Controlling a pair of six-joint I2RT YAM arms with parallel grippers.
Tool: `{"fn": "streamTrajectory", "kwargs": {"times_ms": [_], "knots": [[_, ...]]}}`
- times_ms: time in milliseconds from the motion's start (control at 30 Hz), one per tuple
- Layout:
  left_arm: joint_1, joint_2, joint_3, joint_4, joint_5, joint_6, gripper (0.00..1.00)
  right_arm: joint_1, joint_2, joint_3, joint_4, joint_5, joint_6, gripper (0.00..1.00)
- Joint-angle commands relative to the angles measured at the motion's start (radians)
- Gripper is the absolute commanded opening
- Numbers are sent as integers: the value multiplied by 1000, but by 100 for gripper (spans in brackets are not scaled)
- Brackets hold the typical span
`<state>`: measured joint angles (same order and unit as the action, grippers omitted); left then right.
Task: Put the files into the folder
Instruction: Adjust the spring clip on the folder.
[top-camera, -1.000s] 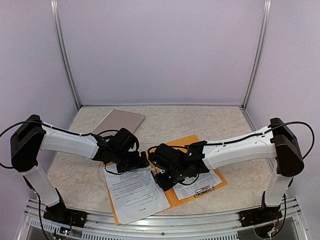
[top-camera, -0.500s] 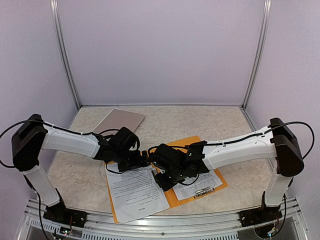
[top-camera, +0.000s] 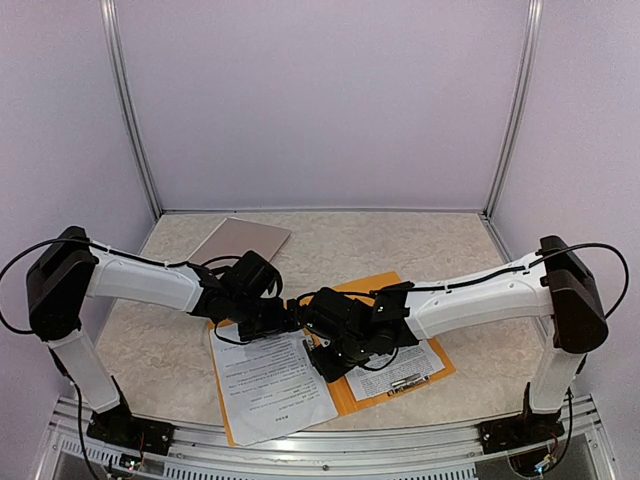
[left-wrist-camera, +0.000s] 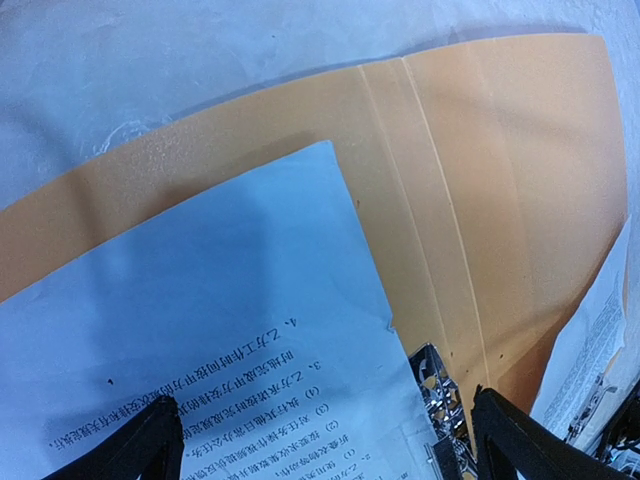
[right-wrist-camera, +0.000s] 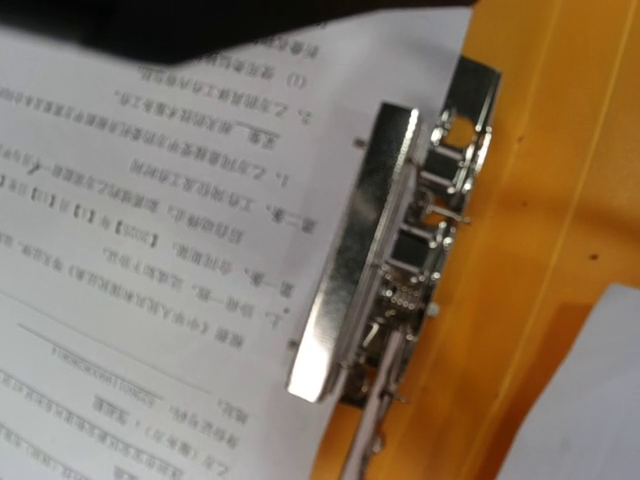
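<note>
The orange folder (top-camera: 372, 285) lies open on the table. One of the files, a white printed sheet (top-camera: 270, 380), rests on its left half and another sheet (top-camera: 395, 368) on its right half. My left gripper (top-camera: 288, 322) hovers low over the left sheet's far edge. In the left wrist view it is open (left-wrist-camera: 322, 402), straddling the sheet (left-wrist-camera: 200, 300) beside the metal clip (left-wrist-camera: 440, 400). My right gripper (top-camera: 322, 352) sits right by the clip. The right wrist view shows the clip (right-wrist-camera: 370, 260), its lever (right-wrist-camera: 380, 410) and the sheet (right-wrist-camera: 150, 250), but no fingers.
A flat grey board (top-camera: 240, 240) lies at the back left of the table. Metal frame posts (top-camera: 130, 110) stand at the back corners. The two wrists nearly touch over the folder's spine (left-wrist-camera: 410, 150).
My left gripper has edged a little to the right, closer to the right gripper. The right arm, the sheets and the folder stay put.
</note>
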<state>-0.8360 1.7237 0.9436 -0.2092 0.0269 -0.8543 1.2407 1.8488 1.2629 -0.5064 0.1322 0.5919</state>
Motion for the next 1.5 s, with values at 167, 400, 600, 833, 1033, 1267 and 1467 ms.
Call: {"fn": "streamTrajectory", "kwargs": {"times_ms": [167,400,600,833,1033,1267,1467], "knots": [[17,-8,28,-23,4,27,96,5,0,-6,-6,9,-3,14],[20,8,50,-31,10,40,96,5,1,-3,-11,12,-3,14],[20,-5,49,-35,13,41,97,6,2,-9,-4,12,0,14],[20,-60,37,-47,3,38,97,5,-2,-6,-3,14,-3,14],[20,-135,28,-74,-22,43,97,5,1,10,-10,18,-10,15],[20,-189,-6,-93,-56,31,97,3,18,54,-36,28,-25,18],[20,-218,-40,-91,-61,18,97,2,21,69,-54,35,-30,18]]}}
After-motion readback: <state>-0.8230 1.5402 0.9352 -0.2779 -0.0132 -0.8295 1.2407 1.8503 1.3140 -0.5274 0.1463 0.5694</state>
